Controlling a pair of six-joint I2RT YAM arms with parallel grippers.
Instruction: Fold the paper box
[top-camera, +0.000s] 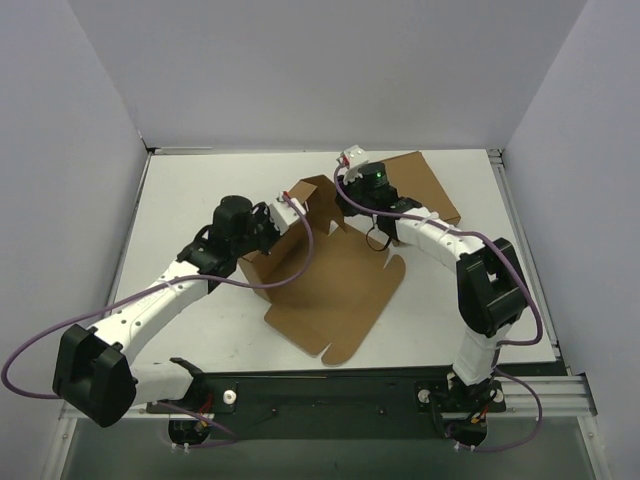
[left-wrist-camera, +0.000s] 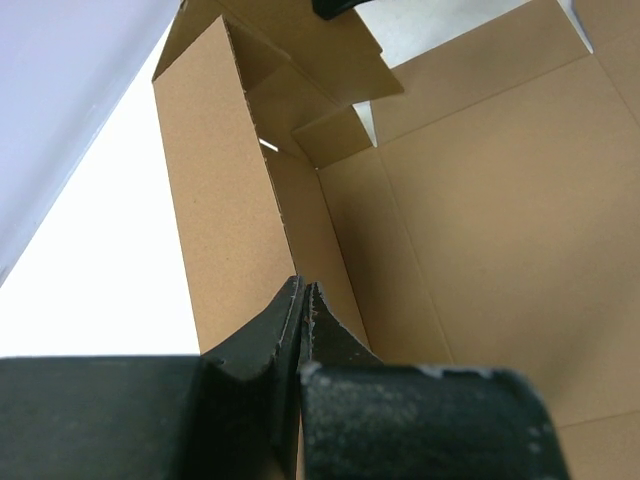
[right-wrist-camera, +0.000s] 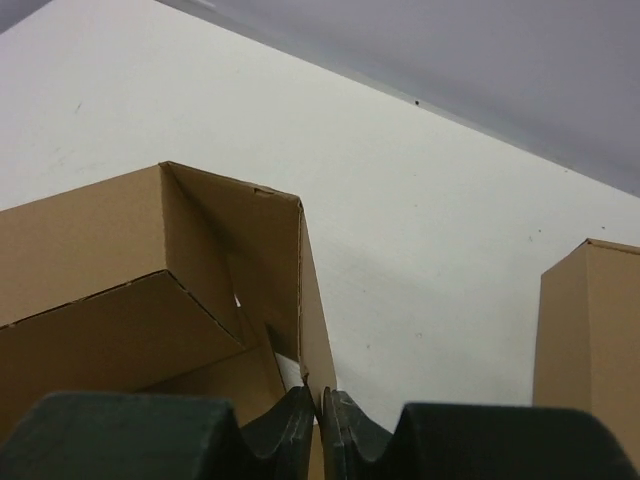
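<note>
Light: bright, even, overhead | Shadows: soft beside paper box (top-camera: 340, 290) | Glare: table (left-wrist-camera: 100, 270) blown white, left wrist | Focus: near fingers (right-wrist-camera: 290, 425) soft

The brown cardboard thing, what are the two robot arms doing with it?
They are folding it into a paper box. The left gripper pinches one side wall that stands upright, and the right gripper pinches a raised corner at the far end. The rest of the cardboard lies flat on the white table, so the box is only partly made. Another brown carton sits behind the right arm.
</note>
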